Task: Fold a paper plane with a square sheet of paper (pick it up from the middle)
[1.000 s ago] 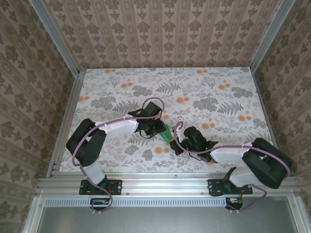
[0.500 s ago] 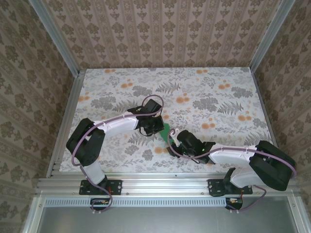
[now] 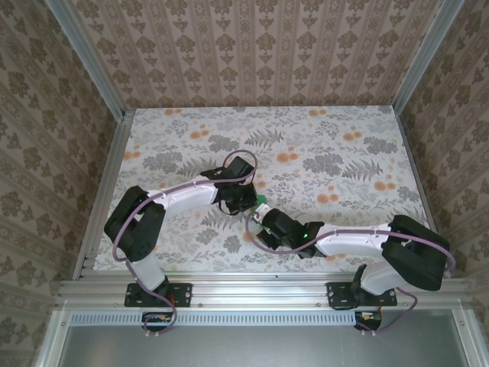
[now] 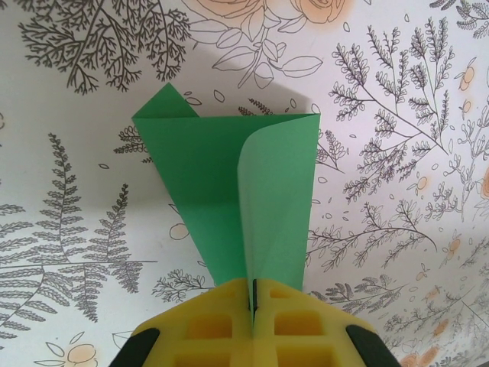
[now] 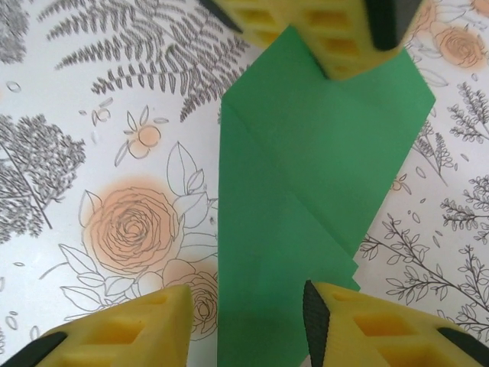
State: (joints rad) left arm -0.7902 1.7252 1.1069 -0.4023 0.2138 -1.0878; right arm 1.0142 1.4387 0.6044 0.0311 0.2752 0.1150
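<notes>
- Top external view, nearest edge: both arm bases are bolted to the aluminium rail (image 3: 252, 291). The left arm (image 3: 145, 222) and the right arm (image 3: 405, 252) each reach inward, and their grippers meet near the front middle of the table (image 3: 344, 153).
- The right gripper (image 3: 260, 222) lies low over the floral cover and points up and left toward the left gripper (image 3: 248, 202). A sliver of the green sheet of paper (image 3: 260, 202) shows between the two.
- Right wrist view: the right gripper (image 5: 244, 329) has its yellow pads (image 5: 164, 306) standing moderately apart. The near end of the sheet of paper (image 5: 306, 160) runs through the gap, and the pads do not pinch it.
- Beyond those pads the sheet lies on the table in overlapping layers, with slanted fold edges crossing it.
- At its far end the left gripper's pads (image 5: 336, 46) come down over the paper.
- Left wrist view: the left gripper (image 4: 252, 298) has its jaws pressed together on a thin flap of the sheet that curls up into them.
- The rest of the sheet (image 4: 199, 176) lies flat past the pads. A straight folded edge runs across its far side, and one corner pokes out at the far left.
- Farthest back, patterned wallpaper (image 3: 252, 53) covers the walls around the table.
</notes>
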